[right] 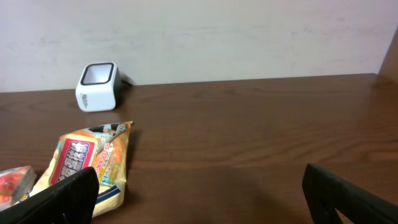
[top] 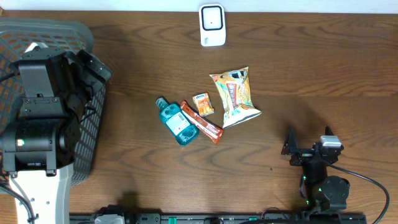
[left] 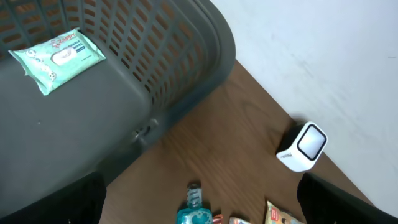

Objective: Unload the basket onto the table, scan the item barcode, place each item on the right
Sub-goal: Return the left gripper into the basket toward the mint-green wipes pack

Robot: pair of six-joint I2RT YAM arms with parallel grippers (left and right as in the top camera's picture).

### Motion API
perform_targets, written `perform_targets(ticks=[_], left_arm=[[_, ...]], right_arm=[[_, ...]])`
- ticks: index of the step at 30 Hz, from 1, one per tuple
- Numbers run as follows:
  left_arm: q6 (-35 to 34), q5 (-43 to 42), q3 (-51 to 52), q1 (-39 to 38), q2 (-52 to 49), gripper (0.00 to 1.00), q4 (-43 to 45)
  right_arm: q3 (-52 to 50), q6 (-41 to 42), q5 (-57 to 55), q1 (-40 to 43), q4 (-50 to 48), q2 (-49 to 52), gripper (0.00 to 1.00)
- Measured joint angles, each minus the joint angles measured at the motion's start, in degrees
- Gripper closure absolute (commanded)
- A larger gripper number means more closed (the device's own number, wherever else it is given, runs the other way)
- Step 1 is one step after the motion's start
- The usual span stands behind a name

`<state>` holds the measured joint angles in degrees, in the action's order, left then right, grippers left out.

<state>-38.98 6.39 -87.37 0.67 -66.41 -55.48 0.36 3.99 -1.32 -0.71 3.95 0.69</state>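
One wooden table (top: pixel 311 62) holds scanner (top: pixel 212 25) near white wall (right: pixel 249 37).

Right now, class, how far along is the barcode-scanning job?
Not done yet: one wipes pack lies in the basket. In hand: nothing; left gripper and right gripper open, empty. Left: bottle, bar, small packet, snack bag on the table, scanner beyond.

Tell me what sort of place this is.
Probably a mock shop checkout: a white barcode scanner stands at the back, a grey shopping basket sits on the left, and packaged goods such as a snack bag and blue bottle lie between.
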Motion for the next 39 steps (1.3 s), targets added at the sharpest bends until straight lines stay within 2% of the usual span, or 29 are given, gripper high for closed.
perform_targets(ticks=[8,12,17,21,26,39], left_arm=[[1.8,0.0,0.0,0.0,0.0,0.02,6.1],[3.1,0.5,0.0,2.7,0.0,0.02,8.0],[2.5,1.9,0.0,14.1,-1.5,0.02,6.4],[-0.5,2.1,0.0,24.6,-5.9,0.02,3.8],[-2.9,-0.8,0.0,31.8,-12.4,0.02,-1.0],[-6.9,-3.3,3.6,32.6,-29.9,0.02,2.6]], right_arm=[[0.0,0.0,0.0,0.0,0.0,0.0,0.01],[0.0,0.0,0.0,0.0,0.0,0.0,0.01],[0.0,0.0,0.0,0.0,0.0,0.0,0.01],[0.0,0.0,0.0,0.0,0.0,0.0,0.01],[0.0,0.0,0.0,0.0,0.0,0.0,0.01],[0.0,0.0,0.0,0.0,0.0,0.0,0.01]])
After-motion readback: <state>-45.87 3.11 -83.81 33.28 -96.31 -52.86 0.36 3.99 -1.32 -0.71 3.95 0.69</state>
